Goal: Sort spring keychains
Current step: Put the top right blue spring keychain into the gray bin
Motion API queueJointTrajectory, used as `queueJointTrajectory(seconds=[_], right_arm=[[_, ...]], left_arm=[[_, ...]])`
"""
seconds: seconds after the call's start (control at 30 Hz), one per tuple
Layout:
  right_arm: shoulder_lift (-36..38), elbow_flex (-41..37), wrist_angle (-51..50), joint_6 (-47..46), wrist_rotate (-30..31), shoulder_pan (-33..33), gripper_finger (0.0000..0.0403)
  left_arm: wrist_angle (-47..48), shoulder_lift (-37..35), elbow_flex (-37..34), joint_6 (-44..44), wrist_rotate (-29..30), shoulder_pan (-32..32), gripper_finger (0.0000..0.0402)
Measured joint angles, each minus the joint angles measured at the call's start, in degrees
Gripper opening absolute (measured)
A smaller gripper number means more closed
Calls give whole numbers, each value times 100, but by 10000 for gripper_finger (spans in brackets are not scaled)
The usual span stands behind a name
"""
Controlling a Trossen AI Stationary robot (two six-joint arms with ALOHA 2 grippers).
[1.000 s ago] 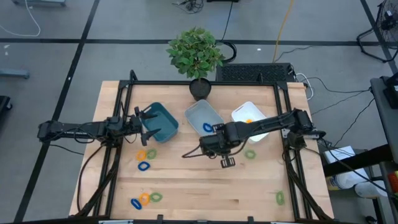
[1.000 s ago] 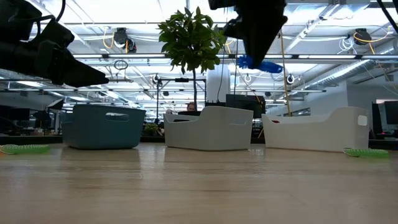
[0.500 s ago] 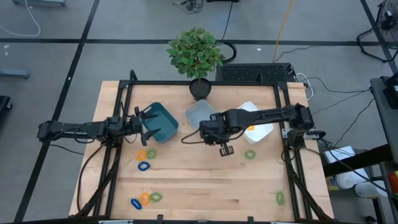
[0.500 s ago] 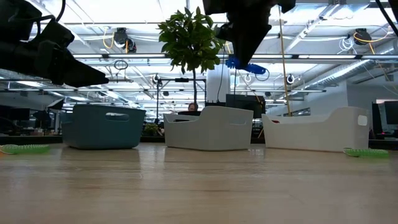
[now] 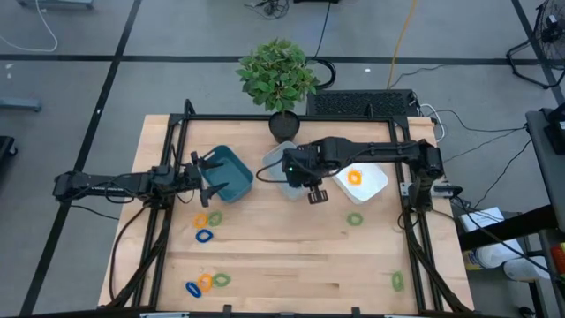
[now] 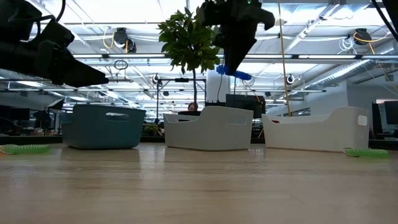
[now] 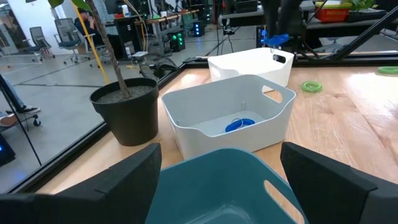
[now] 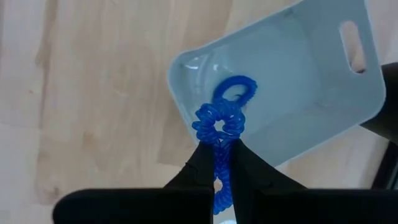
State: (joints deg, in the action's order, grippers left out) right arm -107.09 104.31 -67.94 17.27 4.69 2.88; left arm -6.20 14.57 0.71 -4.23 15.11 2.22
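While the right gripper (image 8: 217,163) hangs above the grey-blue bin (image 5: 281,163), its fingers are clenched on a blue spring keychain (image 8: 221,127), which dangles clear of the bin's floor.

- Grey-blue bin: middle of three bins; one blue coil (image 7: 240,124) already lies on its floor.
- Teal bin (image 5: 228,172): on the left-arm side of the grey-blue bin, apart from it. The left gripper (image 5: 208,174) hovers at its outer edge, fingers (image 7: 106,180) spread wide, grasping nothing.
- White bin (image 5: 366,179): on the right-arm side of the grey-blue bin, just beside it; holds an orange coil (image 5: 354,177).
- Potted plant (image 5: 279,78): behind the grey-blue bin, at the table's far edge.
- Loose keychains on the wooden table (image 5: 291,256), all nearer the front edge than the grey-blue bin:
  - orange coil (image 5: 201,221), green coil (image 5: 214,216) and blue coil (image 5: 204,236), clustered in front of the teal bin;
  - blue coil (image 5: 192,288), orange coil (image 5: 206,282) and green coil (image 5: 222,280), clustered near the front edge on the left-arm side;
  - green coil (image 5: 355,219), in front of the white bin;
  - green coil (image 5: 397,282), near the front corner on the right-arm side.
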Motion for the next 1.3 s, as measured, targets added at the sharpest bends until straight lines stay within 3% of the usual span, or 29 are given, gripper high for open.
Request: queueJointTrajectory(seconds=[0.53,0.87,1.1,1.3], right_arm=[[-2,-77,853,447,2,427,7],[-11,-1354,2603,447,20,492,7],[-11,-2118,3642,580,717,500,7],[-11,-2512,4081,692,874,545,7]], left_arm=[[0,2,2,0,0,0,335],[0,2,2,0,0,0,335],[0,2,1,0,0,2,335],[0,1,1,0,0,1,335]])
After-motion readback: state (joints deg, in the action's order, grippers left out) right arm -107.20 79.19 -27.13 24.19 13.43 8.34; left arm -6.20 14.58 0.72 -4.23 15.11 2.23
